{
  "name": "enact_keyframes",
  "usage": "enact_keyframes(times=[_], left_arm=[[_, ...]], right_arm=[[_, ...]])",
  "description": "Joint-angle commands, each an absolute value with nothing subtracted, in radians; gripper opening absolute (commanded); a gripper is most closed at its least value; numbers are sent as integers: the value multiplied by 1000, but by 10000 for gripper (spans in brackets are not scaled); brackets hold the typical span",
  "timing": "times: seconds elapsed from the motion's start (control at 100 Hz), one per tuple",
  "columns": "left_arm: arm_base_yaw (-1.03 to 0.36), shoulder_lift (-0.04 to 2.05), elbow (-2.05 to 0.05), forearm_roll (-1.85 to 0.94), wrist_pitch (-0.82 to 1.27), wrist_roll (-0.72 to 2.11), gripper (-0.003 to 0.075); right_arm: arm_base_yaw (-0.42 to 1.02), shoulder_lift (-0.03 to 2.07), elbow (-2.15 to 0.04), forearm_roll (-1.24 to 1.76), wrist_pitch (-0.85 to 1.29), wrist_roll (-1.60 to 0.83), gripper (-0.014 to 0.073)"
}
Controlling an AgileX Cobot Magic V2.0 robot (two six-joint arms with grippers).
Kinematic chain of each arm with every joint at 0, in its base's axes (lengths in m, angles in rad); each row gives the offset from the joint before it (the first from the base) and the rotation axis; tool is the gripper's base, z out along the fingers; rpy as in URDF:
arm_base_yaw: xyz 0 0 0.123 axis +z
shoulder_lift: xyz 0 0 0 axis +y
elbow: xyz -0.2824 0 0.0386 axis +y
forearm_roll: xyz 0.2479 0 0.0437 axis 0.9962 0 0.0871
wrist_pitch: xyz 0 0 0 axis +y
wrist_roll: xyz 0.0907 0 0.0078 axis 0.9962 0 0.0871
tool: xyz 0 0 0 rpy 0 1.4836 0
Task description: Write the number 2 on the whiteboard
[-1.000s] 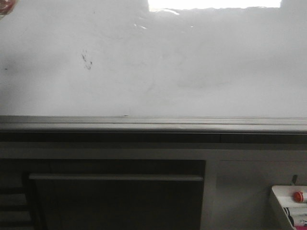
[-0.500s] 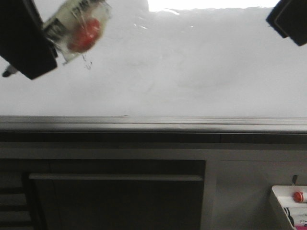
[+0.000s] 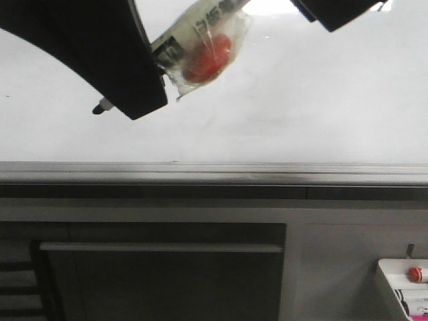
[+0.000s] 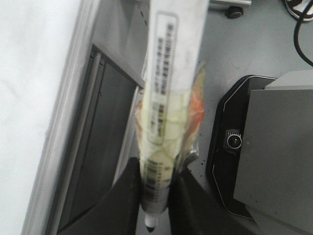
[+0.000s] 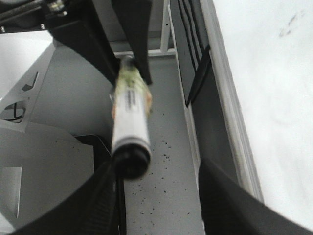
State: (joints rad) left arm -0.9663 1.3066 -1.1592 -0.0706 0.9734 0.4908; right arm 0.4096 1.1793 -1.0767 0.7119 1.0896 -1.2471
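My left gripper [image 3: 127, 80] is shut on a white marker [image 3: 194, 37] wrapped in clear film with a red patch; the dark tip [image 3: 98, 110] pokes out past the fingers, in front of the whiteboard [image 3: 301, 114]. In the left wrist view the fingers [image 4: 128, 196] clamp the marker [image 4: 168, 88] near its tip, with the whiteboard [image 4: 29, 73] beside it. My right gripper [image 5: 156, 205] is open, and the marker's black rear end [image 5: 131, 161] hangs close to one of its fingers. In the front view the right gripper [image 3: 332, 13] is at the top. No number 2 shows on the board.
The board's grey bottom rail [image 3: 214, 172] runs across, with a dark cabinet [image 3: 160, 274] below. A small white tray [image 3: 408, 287] with a red-capped item sits at the lower right. Dark smudge specks [image 5: 291, 22] mark the board. The robot base [image 4: 274, 147] is below the arms.
Both arms have come into the front view from the top. The left gripper with the marker has moved right and down, and the right gripper has moved left along the top edge.
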Motion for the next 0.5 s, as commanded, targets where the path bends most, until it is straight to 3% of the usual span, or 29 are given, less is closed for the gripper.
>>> enact_keyframes(times=[0.0,0.28,0.49], left_arm=[[-976,1283,-1196,-76,930,491,-18],[-976,1283,-1196,-74,932,493,-18],[-976,1283,-1196,-66,932,493,-18]], right_arm=[[436,1185,-1131,771,1074,-1275,342],[551,1249,-1192,728,1046,-1275,342],[560,1256,-1204,721,1046,-1275,341]])
